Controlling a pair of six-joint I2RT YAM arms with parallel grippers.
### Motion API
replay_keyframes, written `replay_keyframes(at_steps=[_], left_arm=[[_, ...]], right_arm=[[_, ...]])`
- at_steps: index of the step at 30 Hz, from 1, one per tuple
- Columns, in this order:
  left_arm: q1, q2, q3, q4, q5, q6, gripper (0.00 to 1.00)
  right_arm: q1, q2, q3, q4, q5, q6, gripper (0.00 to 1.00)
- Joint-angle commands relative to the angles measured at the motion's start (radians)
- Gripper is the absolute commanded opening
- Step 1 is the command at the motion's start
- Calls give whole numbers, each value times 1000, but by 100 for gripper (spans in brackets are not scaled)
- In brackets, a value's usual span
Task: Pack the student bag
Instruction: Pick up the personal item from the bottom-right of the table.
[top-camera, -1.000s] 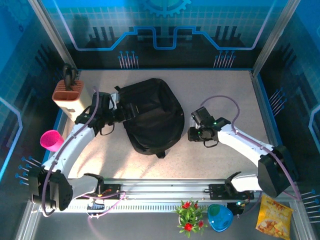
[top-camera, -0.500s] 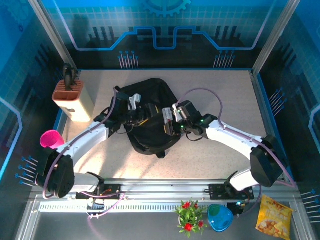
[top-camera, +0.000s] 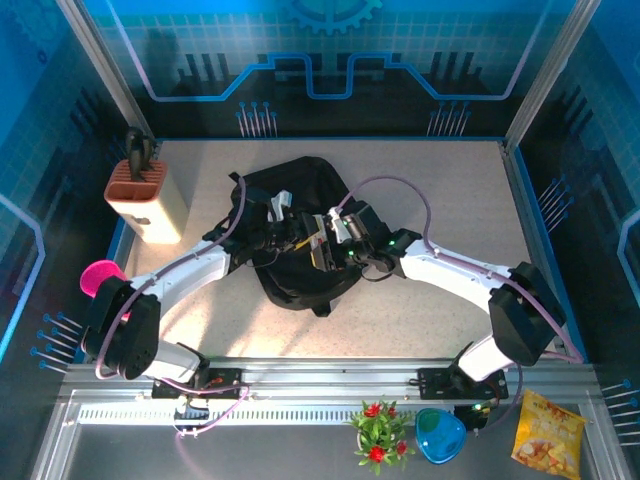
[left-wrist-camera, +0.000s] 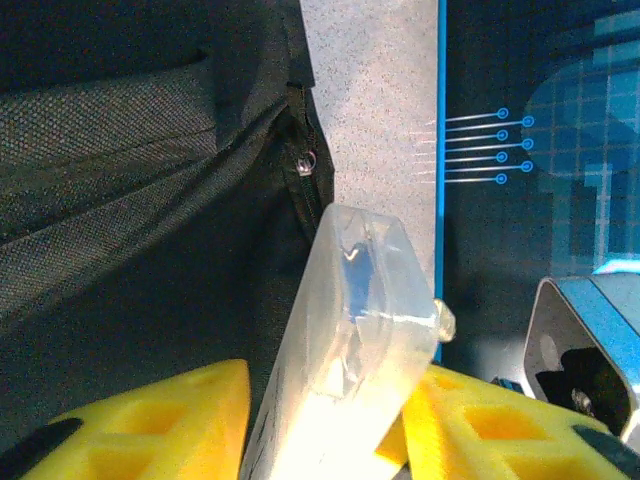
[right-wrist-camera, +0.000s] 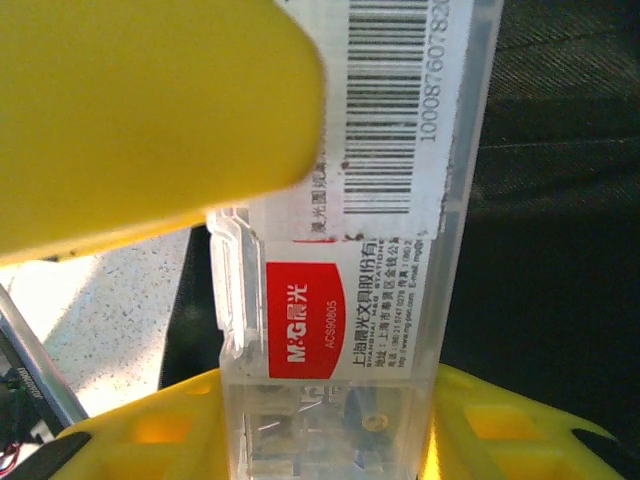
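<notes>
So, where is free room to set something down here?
Free: table between bag and right wall; near strip between bag and rail. Crowded: over the bag, where left hand holds a clear box and right hand a labelled box.

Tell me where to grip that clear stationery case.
Pinch the clear case across its two narrow long edges, approaching end-on, as the right gripper does: it is long and flat, so those parallel edges probably give a square, stable hold.

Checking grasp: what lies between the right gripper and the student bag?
A clear labelled case, held by the right gripper above the student bag; right wrist view.
</notes>
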Motion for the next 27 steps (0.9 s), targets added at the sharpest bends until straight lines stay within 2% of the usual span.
replay_keyframes(at_steps=[1,5,8,13,15,19,27], left_arm=[[-6,13,22,35,21,-4,37],[-4,15,31,26,17,4,21],[12,4,33,35,24,2,15],[89,-29,9,112,92,-63,15],[123,-48,-18,179,111,-110,15],[167,-91,-49,277,113,-175,16],[187,-104,-72,491,116,-322,15]], right_arm=[[17,15,39,22,-23,-3,43],[13,6,34,37,-27,11,45],[3,-26,4,92,-51,36,52],[-49,-80,-52,183,-120,135,84],[-89,-96,-97,306,-205,253,89],[-145,-80,-184,637,-326,539,91],[-150,22,-157,894,-341,778,89]])
